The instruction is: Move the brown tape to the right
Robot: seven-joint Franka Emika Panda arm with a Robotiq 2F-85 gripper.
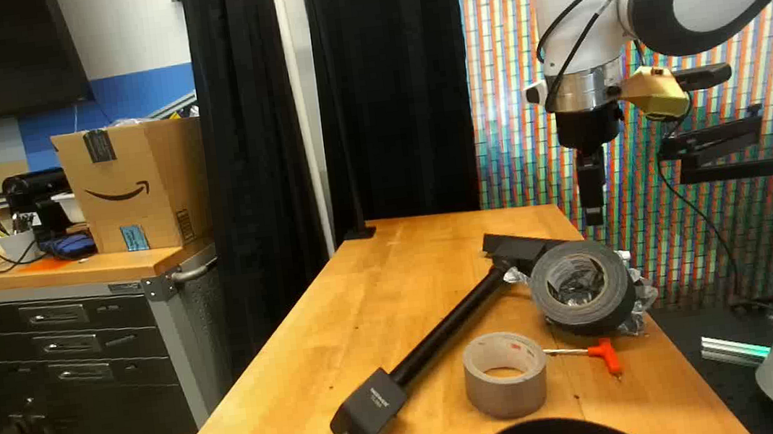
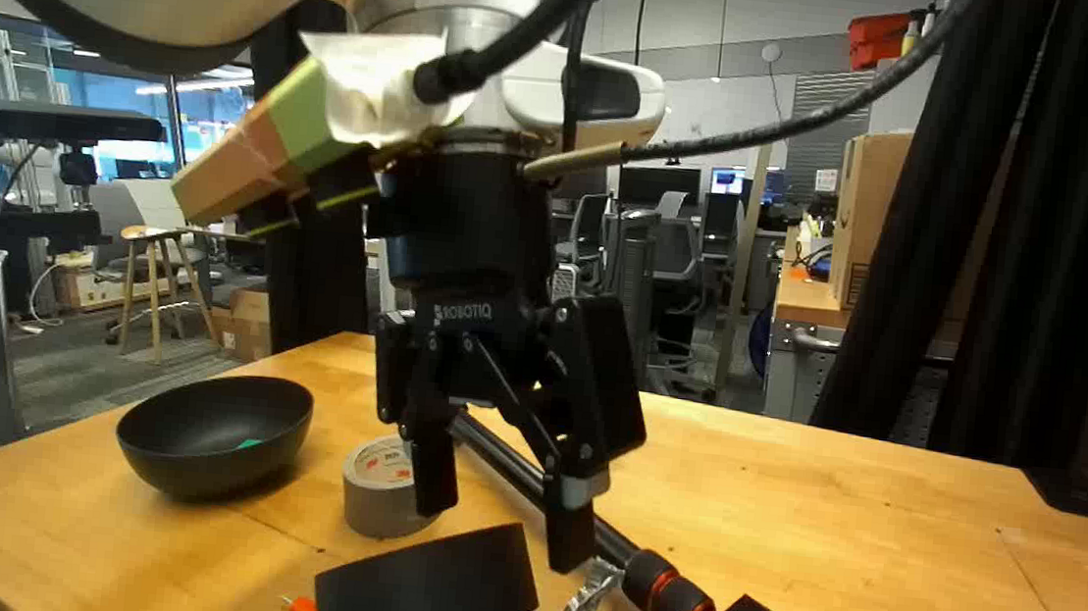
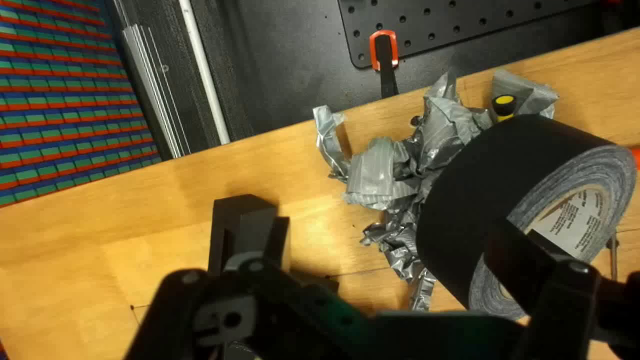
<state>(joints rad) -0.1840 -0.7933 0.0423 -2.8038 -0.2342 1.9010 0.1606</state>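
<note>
I have one gripper (image 2: 502, 533), its two fingers spread apart, up above the table (image 1: 367, 306). I count two rolls: one brown tape (image 1: 508, 392), lying flat on the table with its hole facing up, and one larger black roll (image 3: 480, 195), tilted, with crumpled silver tape (image 3: 385, 175) right by it.

Taking the brown tape as my clock centre in an exterior view, the black roll is between one and two. One orange-handled tool (image 1: 606, 352) points in from three; whether its shaft touches the brown tape, I can't tell. One black bowl (image 2: 185, 471) is at five, something green (image 2: 248, 443) inside it. One long black clamp bar (image 1: 449, 322) shuts off the other side, running from eight past ten to nearly one, near the brown tape but apart. Well off at ten, one cardboard box (image 1: 122, 167) sits on a bench (image 1: 108, 268).
</note>
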